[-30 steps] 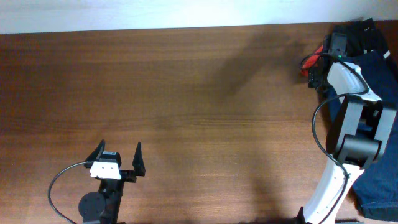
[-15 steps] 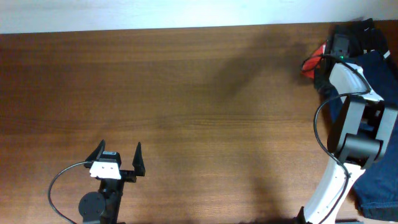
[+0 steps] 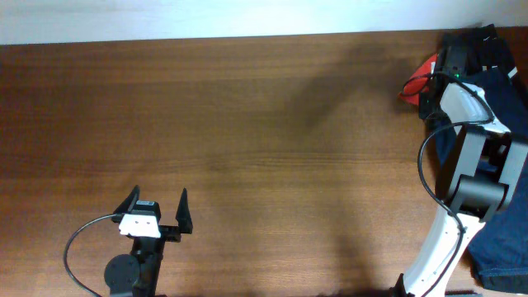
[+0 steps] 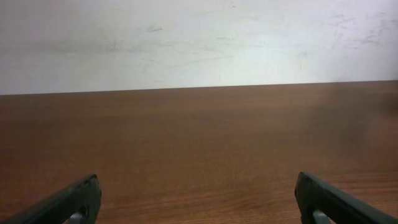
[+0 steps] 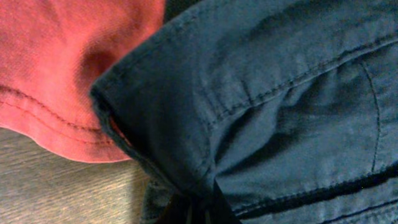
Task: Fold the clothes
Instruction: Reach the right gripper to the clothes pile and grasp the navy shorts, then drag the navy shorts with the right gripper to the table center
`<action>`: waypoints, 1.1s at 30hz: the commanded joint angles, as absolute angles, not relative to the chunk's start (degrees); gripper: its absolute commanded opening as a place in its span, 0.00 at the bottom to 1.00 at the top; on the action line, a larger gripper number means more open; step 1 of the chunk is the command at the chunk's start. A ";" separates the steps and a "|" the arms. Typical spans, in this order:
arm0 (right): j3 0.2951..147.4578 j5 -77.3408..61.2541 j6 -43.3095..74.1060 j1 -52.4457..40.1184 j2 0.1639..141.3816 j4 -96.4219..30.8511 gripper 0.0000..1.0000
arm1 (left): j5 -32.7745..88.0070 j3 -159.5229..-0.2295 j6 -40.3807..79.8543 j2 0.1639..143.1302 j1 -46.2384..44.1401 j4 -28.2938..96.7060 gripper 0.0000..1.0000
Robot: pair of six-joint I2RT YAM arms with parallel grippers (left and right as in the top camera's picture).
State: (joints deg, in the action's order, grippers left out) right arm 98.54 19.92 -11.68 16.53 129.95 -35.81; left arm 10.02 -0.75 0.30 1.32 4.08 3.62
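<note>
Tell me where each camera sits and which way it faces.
Overhead: above the table, looking straight down; shows both arms, the left end effector open, the right arm over red cloth and dark blue cloth.
Left wrist: low over the table, facing the wall; its two fingertips frame the bottom corners.
Right wrist: close above the red and dark blue cloth; hardly any of the robot shows.
Shared: overhead and right wrist both show those cloths.

clothes (image 3: 505, 92) far-right corner, L gripper (image 3: 158, 198) near-left
</note>
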 commanded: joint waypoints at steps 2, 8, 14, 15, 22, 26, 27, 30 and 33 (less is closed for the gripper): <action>102.35 20.82 -0.95 16.93 127.61 -38.63 0.04 | 10.04 -0.54 0.86 0.99 3.86 3.73 0.99; 102.35 18.06 5.30 16.51 115.85 -41.06 0.04 | 10.04 -0.54 0.86 0.99 3.86 3.73 0.99; 102.35 13.43 7.35 10.26 103.22 -44.66 0.04 | 10.04 -0.54 0.86 0.99 3.86 3.73 0.99; 102.35 12.19 7.38 5.80 101.60 -45.23 0.04 | 10.04 -0.54 0.84 0.99 3.86 3.73 0.99; 102.28 1.69 6.50 -26.26 105.84 -39.42 0.04 | 10.04 -0.54 0.86 0.99 3.86 3.73 0.99; 102.28 1.63 12.01 -41.52 113.84 -32.36 0.04 | 10.04 -0.54 0.86 0.99 3.86 3.73 0.99; 102.28 1.74 12.14 -44.38 114.93 -31.33 0.05 | 10.04 -0.54 0.86 0.99 3.86 3.73 0.99; 102.37 2.15 12.12 -48.82 115.37 -30.15 0.41 | 10.04 -0.54 0.86 0.99 3.86 3.73 0.99; 105.12 2.20 12.10 -47.40 113.16 -35.81 0.52 | 10.04 -0.54 0.86 0.99 3.86 3.73 0.99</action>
